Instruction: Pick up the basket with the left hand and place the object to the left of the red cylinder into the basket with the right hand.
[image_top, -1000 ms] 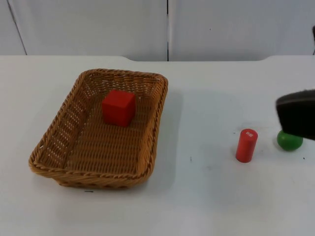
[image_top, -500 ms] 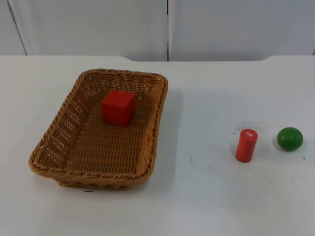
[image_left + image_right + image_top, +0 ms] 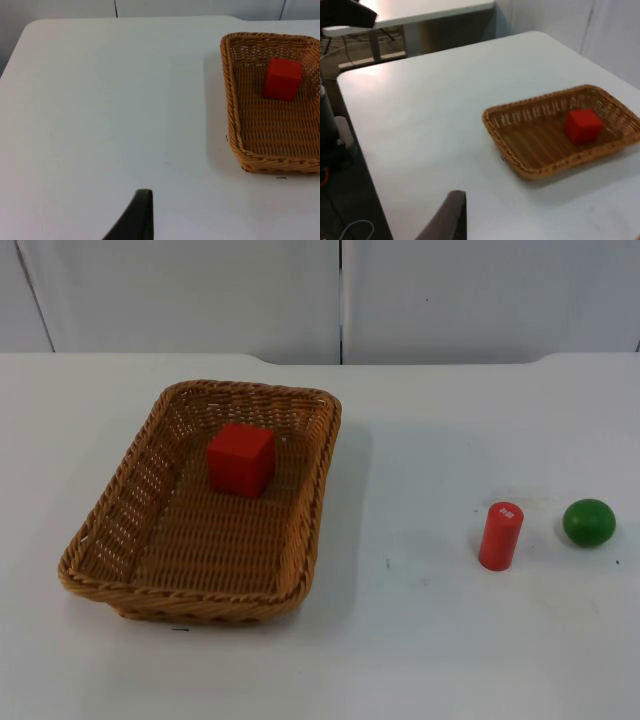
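The red block point(image 3: 241, 458) already sits in the basket point(image 3: 150, 500) near the tabletop's point(image 3: 420, 640) left side, left of the red cylinder point(image 3: 501, 536), so I think the job looks done, though I cannot tell either claw's state

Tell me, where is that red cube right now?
The cube sits inside the basket near its far end, on the table's left side in the top view, well apart from the cylinder.
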Controlling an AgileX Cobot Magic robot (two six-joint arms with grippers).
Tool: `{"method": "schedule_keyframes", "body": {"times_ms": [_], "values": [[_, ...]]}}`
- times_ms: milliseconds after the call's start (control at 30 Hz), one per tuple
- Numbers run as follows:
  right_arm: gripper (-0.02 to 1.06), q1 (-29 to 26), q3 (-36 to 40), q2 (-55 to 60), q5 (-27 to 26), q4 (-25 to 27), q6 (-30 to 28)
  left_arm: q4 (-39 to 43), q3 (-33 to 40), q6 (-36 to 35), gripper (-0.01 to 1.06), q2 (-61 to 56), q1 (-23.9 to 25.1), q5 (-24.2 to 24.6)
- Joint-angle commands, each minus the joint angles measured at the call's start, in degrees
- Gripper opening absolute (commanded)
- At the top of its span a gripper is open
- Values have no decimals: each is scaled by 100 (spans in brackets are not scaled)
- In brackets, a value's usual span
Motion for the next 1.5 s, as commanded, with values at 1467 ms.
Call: {"method": "schedule_keyframes", "body": {"times_ms": [1467], "values": [[100, -2, 348, -2096, 2442, -1016, 1337, -98, 40, 157, 105, -22, -25, 10]]}}
